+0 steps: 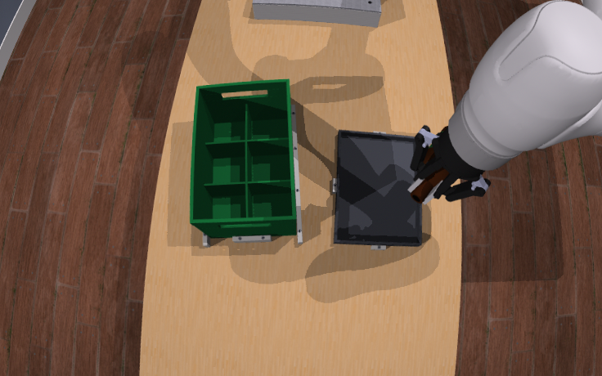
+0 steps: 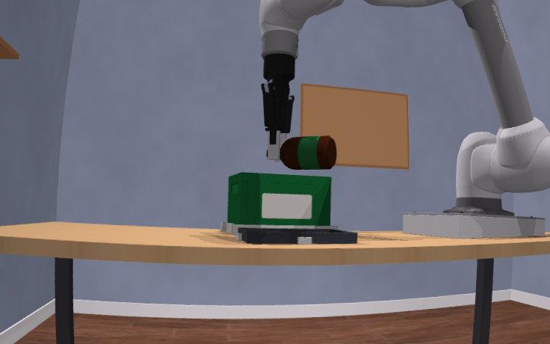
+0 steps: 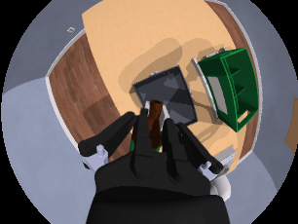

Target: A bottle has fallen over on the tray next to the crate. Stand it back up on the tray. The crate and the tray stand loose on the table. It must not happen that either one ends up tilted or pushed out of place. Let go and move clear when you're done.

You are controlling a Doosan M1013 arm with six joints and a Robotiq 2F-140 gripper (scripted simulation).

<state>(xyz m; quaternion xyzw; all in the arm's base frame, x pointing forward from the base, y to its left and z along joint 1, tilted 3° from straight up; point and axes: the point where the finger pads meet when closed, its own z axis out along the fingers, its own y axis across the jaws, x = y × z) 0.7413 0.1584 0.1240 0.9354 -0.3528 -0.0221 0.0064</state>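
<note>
Overhead, the jaws pinch the neck of the brown bottle (image 2: 307, 152), which hangs on its side high above the black tray (image 2: 297, 235) beside the green crate (image 2: 279, 198) on the desk (image 2: 98, 241).

Top view: arm (image 1: 541, 79) cut off upper right, covers most of bottle (image 1: 427, 186). Wrist: claw (image 3: 156, 113) hides much of bottle body; I can't see grip pt.
</note>
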